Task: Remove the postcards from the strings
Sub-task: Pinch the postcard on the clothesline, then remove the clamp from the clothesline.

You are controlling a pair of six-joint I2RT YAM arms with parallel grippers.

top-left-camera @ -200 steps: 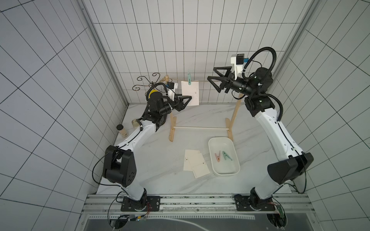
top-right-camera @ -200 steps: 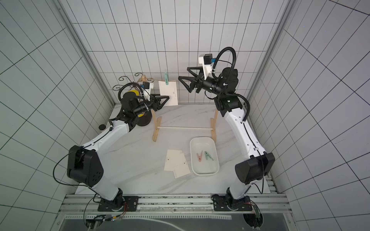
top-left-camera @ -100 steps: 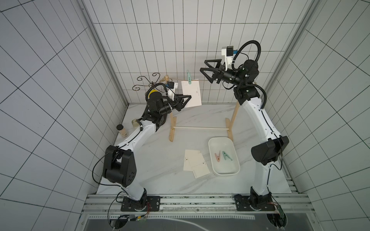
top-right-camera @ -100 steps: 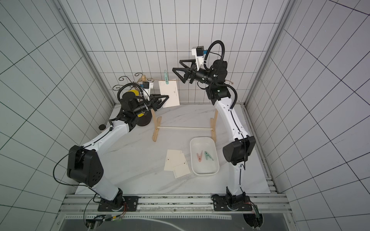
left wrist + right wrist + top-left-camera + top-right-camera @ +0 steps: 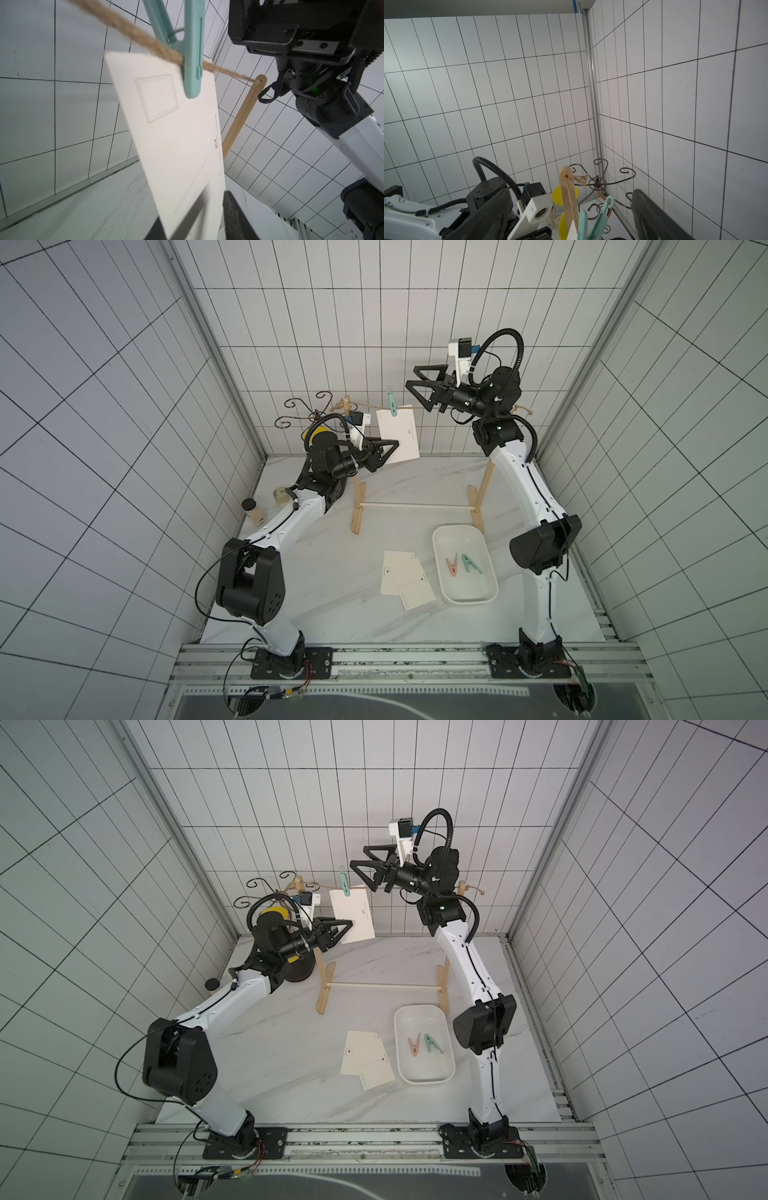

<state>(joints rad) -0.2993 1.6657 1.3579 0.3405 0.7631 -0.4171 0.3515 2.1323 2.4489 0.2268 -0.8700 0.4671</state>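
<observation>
Task about two-thirds complete, judged by card positions. Two loose postcards (image 5: pixel 405 583) lie overlapped on the table near its centre, with the white tray (image 5: pixel 457 526) at their 3 o'clock; it holds a pink peg (image 5: pixel 452 570) and a green peg (image 5: pixel 471 564). One hanging postcard (image 5: pixel 399 435) is left at the table's 12 o'clock, clamped to the twine (image 5: pixel 145 39) by a mint-green peg (image 5: pixel 192 52).

The right gripper (image 5: pixel 412 377), jaws spread wide, stands at the peg's 3 o'clock; its wrist view shows a finger either side of the peg, not touching. The left gripper (image 5: pixel 395 444) meets the card's corner at 7 o'clock, fingers flanking the edge; whether they pinch it cannot be told.

Obstructions: the peg itself; the left wooden post (image 5: pixel 356 497) just beside the left wrist; the wire hook stand (image 5: pixel 307 414) at the card's 9 o'clock.
</observation>
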